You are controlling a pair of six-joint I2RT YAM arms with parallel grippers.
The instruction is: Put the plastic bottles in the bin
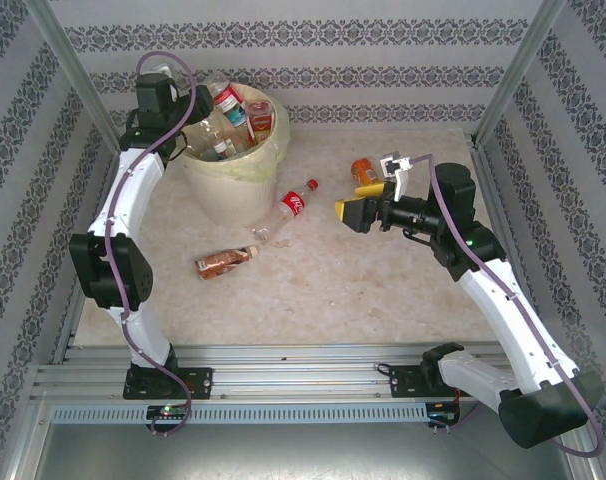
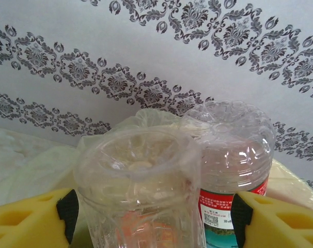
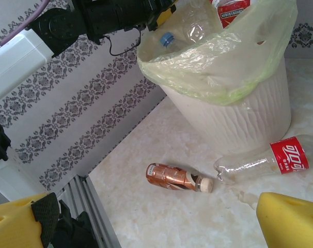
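Observation:
The cream bin [image 1: 228,190] with a pale yellow liner stands at the back left and holds several plastic bottles [image 1: 238,112]. My left gripper [image 1: 198,125] hangs over its rim. Its yellow fingers [image 2: 27,222] stand apart around an upturned clear bottle [image 2: 138,175], with a gap at the right finger. A red-labelled bottle [image 2: 234,170] leans beside it. On the table lie a red-label cola bottle [image 1: 295,203], a brown bottle [image 1: 223,262] and an orange bottle [image 1: 363,170]. My right gripper [image 1: 358,198] is open and empty, facing the brown bottle [image 3: 174,177] and the cola bottle [image 3: 265,161].
Patterned walls and metal posts enclose the table [image 1: 383,290]. A metal rail [image 1: 283,380] runs along the near edge by the arm bases. The left arm [image 3: 94,20] reaches over the bin [image 3: 239,113].

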